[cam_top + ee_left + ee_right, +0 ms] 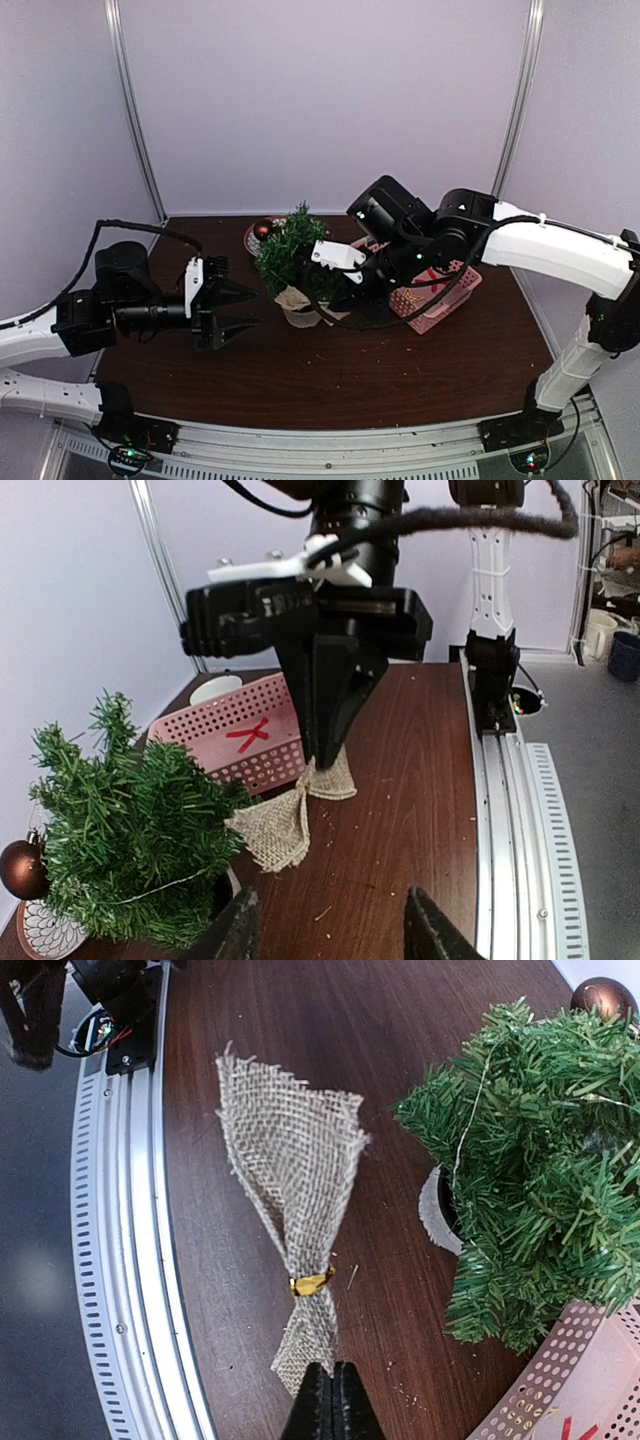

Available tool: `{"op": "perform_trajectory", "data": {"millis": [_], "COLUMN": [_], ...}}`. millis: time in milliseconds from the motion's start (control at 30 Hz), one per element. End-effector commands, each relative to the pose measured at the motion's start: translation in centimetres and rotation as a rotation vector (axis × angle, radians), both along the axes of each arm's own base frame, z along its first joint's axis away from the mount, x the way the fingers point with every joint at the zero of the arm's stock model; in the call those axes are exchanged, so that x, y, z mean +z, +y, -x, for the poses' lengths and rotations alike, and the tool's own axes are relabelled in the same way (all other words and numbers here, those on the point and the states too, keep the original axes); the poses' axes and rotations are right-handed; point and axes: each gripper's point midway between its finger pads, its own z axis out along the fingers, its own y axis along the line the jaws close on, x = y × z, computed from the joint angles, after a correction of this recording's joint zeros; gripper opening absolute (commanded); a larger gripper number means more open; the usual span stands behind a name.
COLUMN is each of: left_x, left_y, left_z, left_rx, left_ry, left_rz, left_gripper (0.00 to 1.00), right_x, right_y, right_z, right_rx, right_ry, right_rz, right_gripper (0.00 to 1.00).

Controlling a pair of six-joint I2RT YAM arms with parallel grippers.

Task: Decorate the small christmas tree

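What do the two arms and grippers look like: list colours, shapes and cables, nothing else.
The left arm and right arm have white tubular links joined by black cylindrical joints. Black cables run along both. The left gripper has pointed black wedge fingers behind a white plate; the right gripper looks the same.

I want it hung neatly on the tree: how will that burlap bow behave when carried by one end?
Probably floppy: the burlap bow hangs limp from the right gripper, pinched at one tail. Likely light, given its thin, loose weave. The gold tie should keep it bunched.
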Motion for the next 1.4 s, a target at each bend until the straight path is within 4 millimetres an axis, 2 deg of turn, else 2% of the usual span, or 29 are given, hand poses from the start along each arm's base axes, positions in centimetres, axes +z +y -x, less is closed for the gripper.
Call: {"op": "perform_trajectory", "data": {"millis": [0,133,300,533,700,800,900,1000,1233,1367], "left_x": [-0.4,0.0,-0.7,0.5,-0.5,-1.0,-0.9,-1.2,-2.7,-3.4], "left_y": [-0.7,-1.3,-2.0,-2.8,-3.4,-3.2,-2.7,-2.5,-3.1,-3.3], "left_z": [-0.8,-1.6,-2.0,-2.5,-1.5,-0.3,0.0,0.4,3.1,2.8], "left_rx": [0.001,0.017,0.016,0.034,-0.052,-0.121,-0.13,-0.146,-0.241,-0.223], "left_ry": [-0.031,-0.06,-0.058,-0.022,-0.066,-0.122,-0.179,-0.205,-0.304,-0.343], "left_rz": [-0.06,-0.063,-0.073,0.012,-0.044,-0.065,-0.064,-0.091,-0.193,-0.258], "left_gripper": [0.5,0.51,0.51,0.53,0.55,0.63,0.65,0.66,0.66,0.64], "right_x": [0.0,-0.2,-0.1,0.0,0.1,0.0,-0.2,-0.2,-0.1,0.0], "right_y": [-0.5,0.0,-0.1,0.1,0.4,0.4,0.5,0.6,1.0,1.1], "right_z": [-0.8,-0.5,-0.3,0.6,1.7,2.5,3.3,3.9,4.6,5.1], "right_rx": [-0.027,-0.015,0.001,0.042,0.084,0.111,0.137,0.162,0.193,0.211], "right_ry": [-0.022,-0.001,0.0,0.002,0.038,0.069,0.091,0.118,0.156,0.178], "right_rz": [0.063,0.053,0.053,0.048,0.034,0.036,0.044,0.038,0.024,0.019], "right_gripper": [0.0,0.0,0.0,0.0,0.0,0.0,0.0,0.0,0.0,0.0]}}
